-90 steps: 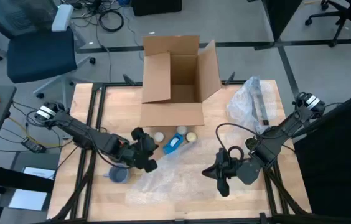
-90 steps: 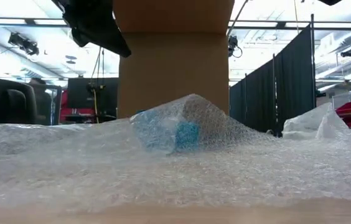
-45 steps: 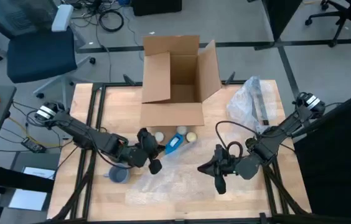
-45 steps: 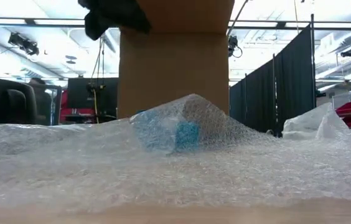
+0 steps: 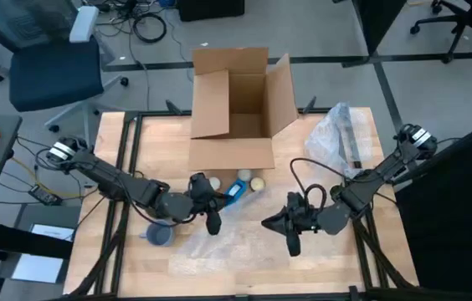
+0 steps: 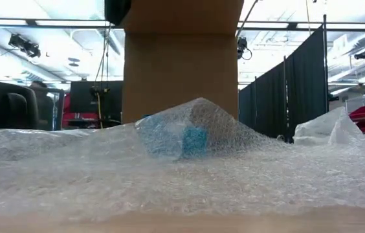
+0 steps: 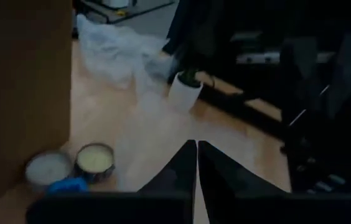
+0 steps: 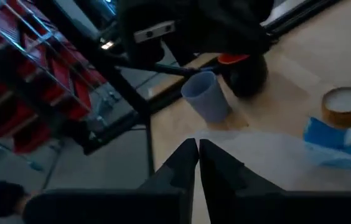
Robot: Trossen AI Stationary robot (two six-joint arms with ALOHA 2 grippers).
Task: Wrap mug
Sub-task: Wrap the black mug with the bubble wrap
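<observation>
While the grey-blue mug stands upright and bare on the wooden table near its left edge, beside the sheet of bubble wrap and not on it, neither arm touches it. The bubble wrap lies spread over the middle of the table toward the front edge, and in the low view it humps up over a blue object.

The left gripper hangs over the left part of the bubble wrap, just right of the mug, with its two fingers pressed together and nothing between them. The right gripper hovers over the right part of the sheet, its fingers likewise closed on nothing.

A blue plastic-wrapped packet lies at the back edge of the sheet, just beyond the left gripper. Around it sit three round tins with pale tops, in a row along the front of an open cardboard box, which stands at the back edge of the table. A crumpled clear plastic bag lies at the back right corner. On the floor past the back left corner is a blue office chair.
</observation>
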